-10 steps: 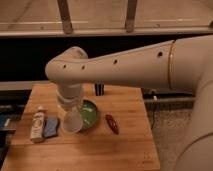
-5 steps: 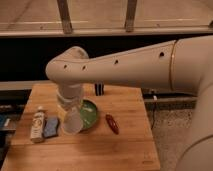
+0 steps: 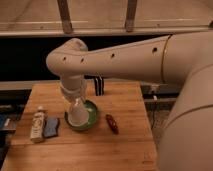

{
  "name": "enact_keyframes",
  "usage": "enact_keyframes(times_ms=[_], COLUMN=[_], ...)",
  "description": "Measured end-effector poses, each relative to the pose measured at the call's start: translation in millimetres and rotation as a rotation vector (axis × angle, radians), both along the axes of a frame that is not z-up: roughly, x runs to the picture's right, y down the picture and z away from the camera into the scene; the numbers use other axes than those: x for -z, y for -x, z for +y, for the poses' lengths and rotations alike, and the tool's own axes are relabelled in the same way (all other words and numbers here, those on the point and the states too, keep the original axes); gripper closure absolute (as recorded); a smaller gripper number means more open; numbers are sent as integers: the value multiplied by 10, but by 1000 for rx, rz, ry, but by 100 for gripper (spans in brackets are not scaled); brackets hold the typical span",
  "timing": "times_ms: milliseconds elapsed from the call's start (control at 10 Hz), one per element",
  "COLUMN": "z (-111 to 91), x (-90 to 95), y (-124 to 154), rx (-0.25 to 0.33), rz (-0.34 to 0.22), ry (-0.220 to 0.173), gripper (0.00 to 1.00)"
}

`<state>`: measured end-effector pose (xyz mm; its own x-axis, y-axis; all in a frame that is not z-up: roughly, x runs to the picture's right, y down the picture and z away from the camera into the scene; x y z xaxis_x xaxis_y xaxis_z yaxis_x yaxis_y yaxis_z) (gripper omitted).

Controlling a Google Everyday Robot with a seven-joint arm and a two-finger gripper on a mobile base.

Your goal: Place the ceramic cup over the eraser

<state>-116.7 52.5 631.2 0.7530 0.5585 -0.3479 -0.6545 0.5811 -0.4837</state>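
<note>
My gripper point(image 3: 75, 101) points down from the big white arm over the left middle of the wooden table point(image 3: 125, 145). It is shut on the white ceramic cup point(image 3: 78, 116), which hangs below it with its wider end down, over the green bowl point(image 3: 90, 118). The eraser point(image 3: 98, 85), a black block with pale stripes, stands upright near the table's far edge, behind and to the right of the gripper, apart from the cup.
A white labelled bottle point(image 3: 37, 124) lies at the left with a flat blue pad point(image 3: 51, 128) beside it. A red pepper-shaped thing point(image 3: 112, 123) lies right of the bowl. The arm's white body fills the right side.
The gripper with the cup has moved a little up and to the right, towards the far side of the table. The other things have not moved.
</note>
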Motion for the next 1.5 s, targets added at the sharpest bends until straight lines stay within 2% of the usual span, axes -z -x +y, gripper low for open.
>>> enact_keyframes(times_ms=[400, 700, 900, 1200, 1300, 1500], z=[-486, -812, -969, -1276, -1349, -1364], x=[-297, -441, -468, -630, -657, -660], y=[-370, -607, -689, -661, -550, -568], rx=[-18, -27, -27, -18, -19, -22], rz=[36, 68, 82, 75, 50, 50], ry=[-26, -48, -54, -61, -66, -68], gripper=[100, 100, 100, 100, 100, 100])
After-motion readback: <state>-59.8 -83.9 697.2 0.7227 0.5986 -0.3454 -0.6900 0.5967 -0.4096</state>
